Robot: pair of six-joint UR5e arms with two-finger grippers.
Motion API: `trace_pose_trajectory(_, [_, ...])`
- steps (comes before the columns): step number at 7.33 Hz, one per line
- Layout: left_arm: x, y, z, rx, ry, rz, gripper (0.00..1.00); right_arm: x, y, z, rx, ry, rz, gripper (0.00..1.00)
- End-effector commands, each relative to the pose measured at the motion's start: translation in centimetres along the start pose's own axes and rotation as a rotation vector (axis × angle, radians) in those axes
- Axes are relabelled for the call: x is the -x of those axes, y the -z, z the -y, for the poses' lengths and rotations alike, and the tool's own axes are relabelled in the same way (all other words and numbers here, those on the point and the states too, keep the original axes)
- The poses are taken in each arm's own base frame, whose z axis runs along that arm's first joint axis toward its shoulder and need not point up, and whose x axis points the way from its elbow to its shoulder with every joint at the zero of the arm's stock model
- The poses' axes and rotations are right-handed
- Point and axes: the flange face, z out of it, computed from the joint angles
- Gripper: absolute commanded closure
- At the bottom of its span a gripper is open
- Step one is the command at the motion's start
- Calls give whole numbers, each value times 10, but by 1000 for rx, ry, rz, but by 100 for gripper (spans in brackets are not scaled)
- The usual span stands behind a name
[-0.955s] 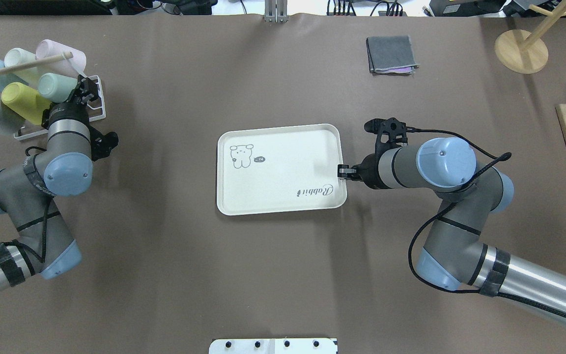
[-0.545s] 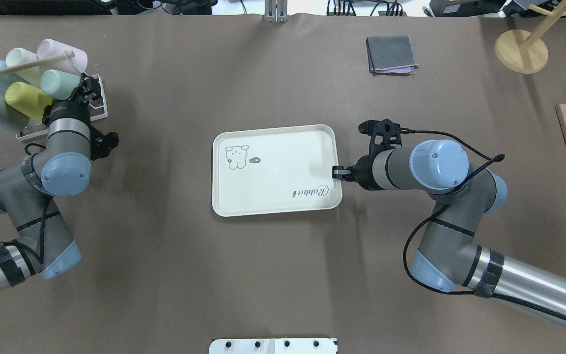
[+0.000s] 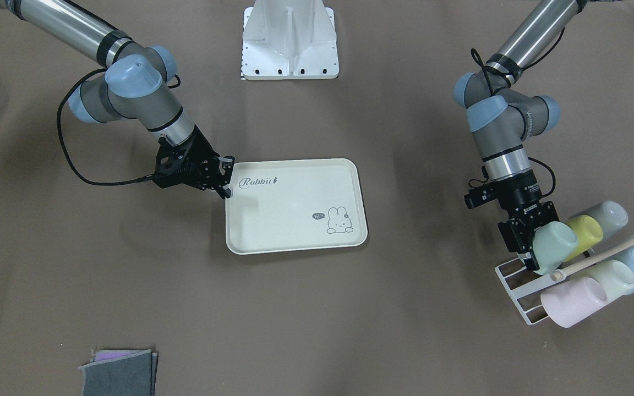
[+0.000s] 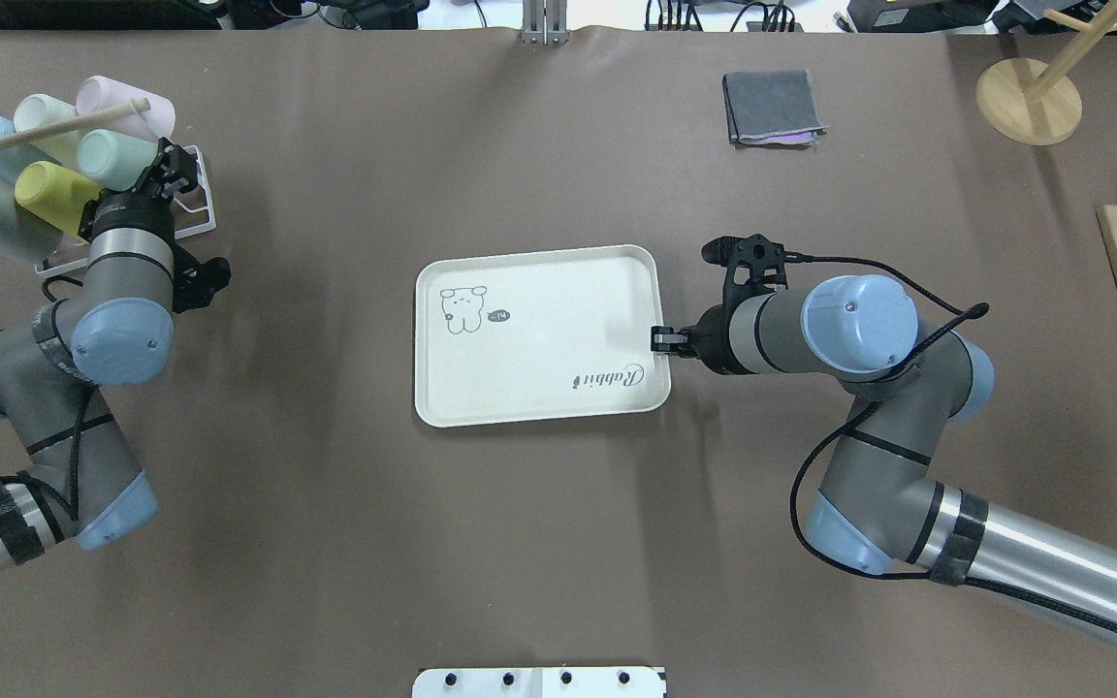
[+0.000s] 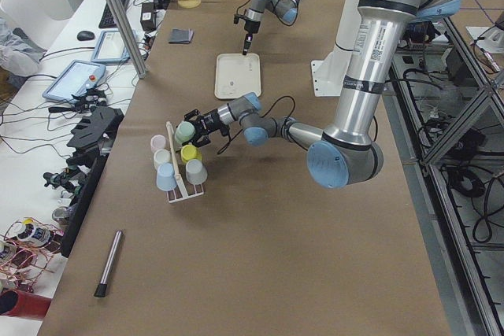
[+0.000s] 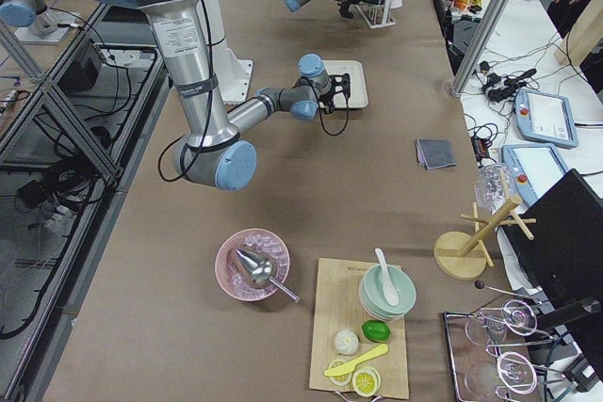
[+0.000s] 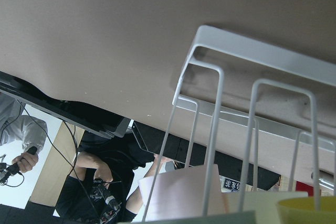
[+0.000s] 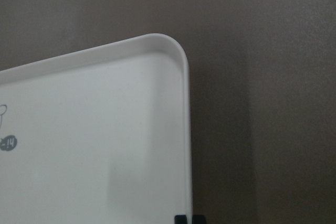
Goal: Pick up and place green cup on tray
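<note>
Snag risk imo: well left of the tray [image 4: 539, 334], left gripper [image 4: 169, 170] is pinched shut on the green cup [image 4: 117, 160] at the crowded rack [image 4: 198, 208], so a crooked pull could drag the rack along. On the tray's right rim, right gripper [image 4: 660, 339] is clamped.

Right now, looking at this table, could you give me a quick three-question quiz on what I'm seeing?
1. True or false: the green cup already stands on the tray.
2. Whose fingers pinch the tray's rim? A. the left arm's B. the right arm's
3. Fill in: beside the green cup is a white wire ___.

Key: 1 false; 2 B; 3 rack.
</note>
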Motion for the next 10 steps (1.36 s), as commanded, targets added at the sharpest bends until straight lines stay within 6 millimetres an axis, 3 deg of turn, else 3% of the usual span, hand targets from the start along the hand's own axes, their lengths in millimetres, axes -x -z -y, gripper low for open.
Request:
trace_pose_trajectory(1, [-9,10,-13,0,-4,8,21,0,-2,-1,3,0,-3,100])
trace_pose_trajectory(2, [-14,15,-19,0,-3,10,21,-5,-4,-2,5,-2,-12,41])
trace_pose_trajectory(3, [-11,18,-28,4,-32,19,21,-12,-7,1,-5,-9,-24,0])
trace_pose_trajectory(4, [-2,25,-41,10,-37,37,21,-12,1,10,-27,-13,-15,0])
trace_pose_trajectory(6, [-4,44,-61,11,-23,60,21,-21,33,43,-66,-39,-7,0])
trace_pose_trajectory(7, [0,56,-75,11,-1,81,21,-32,66,66,-79,-62,-32,0])
trace_pose_trajectory(9, [26,83,-99,5,96,142,21,-79,137,85,-86,-37,-95,0])
trace_pose_trajectory(10, [37,96,-112,2,152,172,21,-113,171,74,-85,54,-150,0])
